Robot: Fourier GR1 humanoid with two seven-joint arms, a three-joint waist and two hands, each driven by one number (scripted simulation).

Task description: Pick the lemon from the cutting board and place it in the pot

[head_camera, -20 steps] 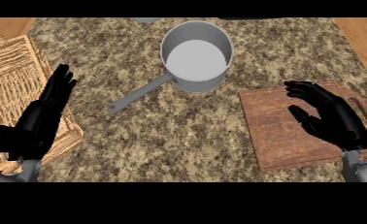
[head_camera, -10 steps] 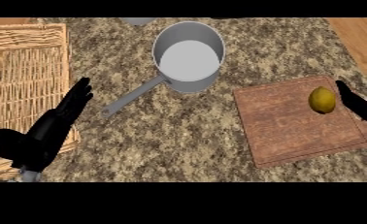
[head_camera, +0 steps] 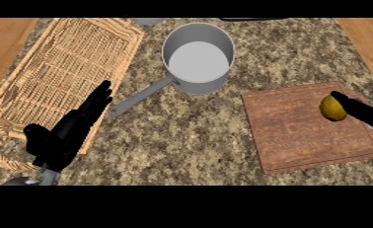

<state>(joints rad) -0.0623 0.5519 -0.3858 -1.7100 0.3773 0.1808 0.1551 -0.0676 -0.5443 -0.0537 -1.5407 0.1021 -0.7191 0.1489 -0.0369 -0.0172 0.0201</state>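
Note:
A yellow lemon (head_camera: 333,107) lies on the brown cutting board (head_camera: 302,131) near its right end. Only fingers of my right hand (head_camera: 354,107) show at the right edge, lying against the lemon's right side; the rest of the hand is out of view. The grey pot (head_camera: 197,58) with a long handle (head_camera: 138,97) stands up the counter, left of the board. My left hand (head_camera: 71,131) rests open at the lower left, fingers straight, over the edge of a woven mat.
A woven wicker mat (head_camera: 69,69) covers the counter's left part. The pot handle points down-left toward my left hand. Granite counter (head_camera: 189,143) lies between the mat and the board. Wooden strips show at both far corners.
The view has shifted, so everything sits further right and lower. My right hand has slid mostly out at the right edge, leaving fingers by the lemon. The left hand stays open.

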